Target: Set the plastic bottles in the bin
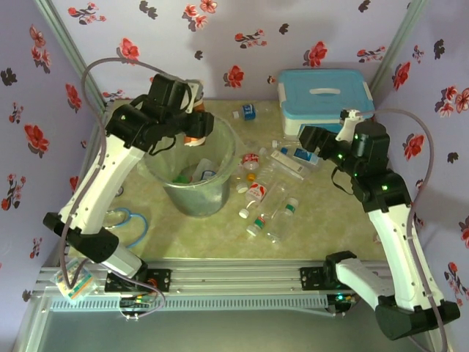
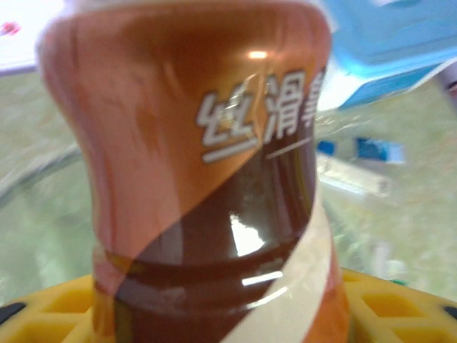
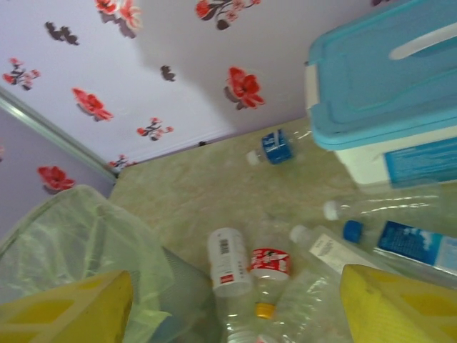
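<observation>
My left gripper point(image 1: 196, 130) hangs over the bin point(image 1: 192, 199), a round grey bucket lined with a clear bag, and is shut on an orange-and-brown labelled bottle point(image 2: 214, 157). That bottle point(image 1: 193, 139) sits just above the bin's rim. Several clear bottles lie on the table right of the bin, among them a red-labelled one point(image 1: 256, 192) and a green-capped one point(image 1: 287, 209). My right gripper point(image 1: 311, 138) hovers open above this pile, nothing between its yellow fingers point(image 3: 400, 307). Below it lie a white-labelled bottle point(image 3: 228, 261) and a red-labelled, orange-capped bottle point(image 3: 270, 271).
A white box with a light-blue lid point(image 1: 326, 99) stands at the back right, close behind my right gripper. A blue-labelled bottle point(image 1: 248, 111) lies alone near the back wall. The bag's edge point(image 3: 71, 236) is left of my right gripper. Floral walls close in three sides.
</observation>
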Available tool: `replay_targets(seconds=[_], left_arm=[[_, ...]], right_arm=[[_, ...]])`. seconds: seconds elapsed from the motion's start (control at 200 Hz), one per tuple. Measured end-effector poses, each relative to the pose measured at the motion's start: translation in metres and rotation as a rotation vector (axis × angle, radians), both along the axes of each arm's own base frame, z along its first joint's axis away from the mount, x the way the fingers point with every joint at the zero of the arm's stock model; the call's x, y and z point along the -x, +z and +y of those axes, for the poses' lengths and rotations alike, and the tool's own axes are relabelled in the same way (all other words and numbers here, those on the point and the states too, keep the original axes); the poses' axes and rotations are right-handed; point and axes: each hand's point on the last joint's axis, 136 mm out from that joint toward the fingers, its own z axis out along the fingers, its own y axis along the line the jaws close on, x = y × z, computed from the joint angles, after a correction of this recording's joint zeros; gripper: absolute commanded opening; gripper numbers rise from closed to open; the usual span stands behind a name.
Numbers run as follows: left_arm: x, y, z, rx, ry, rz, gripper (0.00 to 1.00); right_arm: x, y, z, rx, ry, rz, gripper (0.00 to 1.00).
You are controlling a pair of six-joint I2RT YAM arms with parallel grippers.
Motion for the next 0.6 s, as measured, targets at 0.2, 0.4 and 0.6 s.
replay_targets(seconds=[0.2,0.4,0.6], left_arm=[[0.003,-0.062,0.019,-0.156,0.038,0.133,0.57],[0.012,-0.116,0.031,-0.195,0.034,0.263,0.56],[0.018,-0.143,0.037,-0.146,0.024,0.331,0.56]], right_arm=[[0.007,-0.015,-0.021,0.059,-0.079,0.036,0.8],[0.01,-0.037,-0.037,0.102,-0.138,0.09,0.81],[0.01,-0.051,-0.046,0.115,-0.17,0.133,0.88]])
